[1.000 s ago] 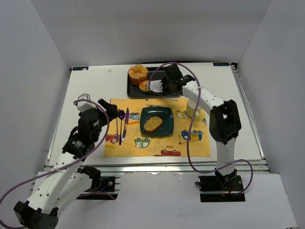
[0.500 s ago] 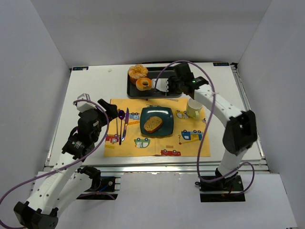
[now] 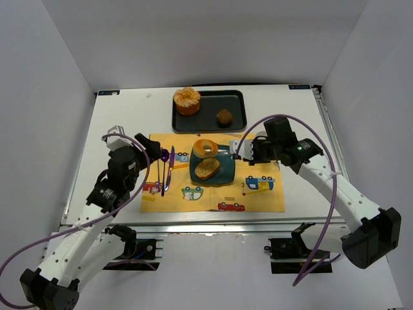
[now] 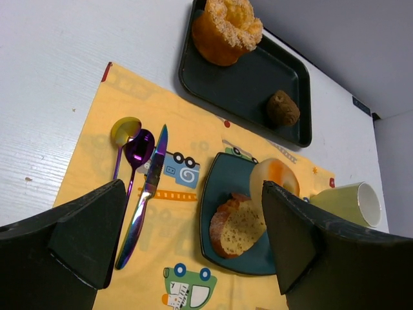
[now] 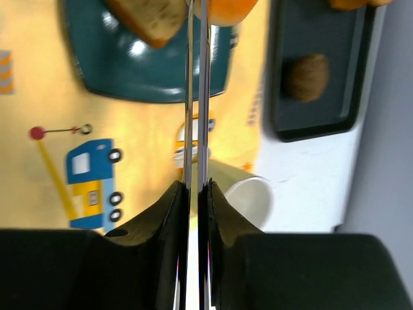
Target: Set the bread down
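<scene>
Looking down, bread [image 3: 207,169]: lies flat on the teal plate [image 3: 226,175], which sits mid-placemat [image 3: 258,200] on the desk [image 3: 129,116].
Top, donut [image 3: 207,148]: at the plate's 12 o'clock edge, just beside the bread.
Top, right pincer [image 3: 244,152]: at 3 o'clock of the plate, closed on pale tongs [image 3: 227,149] that reach toward 9 o'clock to the donut.
Top, left pincer [image 3: 150,147]: at the placemat's 9 o'clock side, fingers spread, holding nothing.
Top, tray [image 3: 232,106]: at 12 o'clock of the placemat, carrying an orange pastry [image 3: 187,101] and a muffin [image 3: 224,117].
Left wrist, left pincer [image 4: 193,187]: both fingers wide apart.
Left wrist, bread [image 4: 240,226]: on the plate [image 4: 219,187], with the donut [image 4: 277,181] tilted up on edge at its 1 o'clock.
Left wrist, cutlery: a knife [image 4: 147,194] and two spoons [image 4: 132,139] at 9 o'clock of the plate.
Left wrist, mug [image 4: 352,203]: pale green, at 3 o'clock of the plate.
Right wrist, right pincer [image 5: 195,190]: fingers nearly together, clamping two thin tong blades [image 5: 197,97].
Right wrist, donut [image 5: 229,10]: pinched at the blade tips, 12 o'clock edge.
Right wrist, bread [image 5: 151,16]: on the plate [image 5: 148,64], at 9 o'clock of the donut.
</scene>
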### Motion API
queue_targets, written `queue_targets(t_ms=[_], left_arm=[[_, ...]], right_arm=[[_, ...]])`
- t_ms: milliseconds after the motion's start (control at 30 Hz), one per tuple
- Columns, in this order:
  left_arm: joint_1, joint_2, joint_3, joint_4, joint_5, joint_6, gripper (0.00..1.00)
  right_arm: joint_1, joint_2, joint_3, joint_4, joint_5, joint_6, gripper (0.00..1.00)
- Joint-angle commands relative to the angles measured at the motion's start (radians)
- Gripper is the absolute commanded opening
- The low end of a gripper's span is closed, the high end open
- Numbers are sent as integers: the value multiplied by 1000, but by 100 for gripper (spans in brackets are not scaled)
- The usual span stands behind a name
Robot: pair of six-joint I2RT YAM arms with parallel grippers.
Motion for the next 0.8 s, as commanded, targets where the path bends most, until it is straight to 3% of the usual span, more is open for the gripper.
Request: queue_targets(t_ms=[0,133,300,500,767], left_arm=[[4,19,10,16,26,6,95],[4,29,21,18,29,6,95],[4,-2,6,15,20,-10,95],[4,-31,-6,5,13,-21,95],[4,-22,-2,18,23,-18,95]], right_arm=[[6,-8,-34,9,-28,36,8],[6,-6,-69,17,-26,36,14],[9,-18,-107,14,-35,16,33],[12,-34,-95,-2,-37,14,47],[12,-103,-37,-32,-51,62,47]])
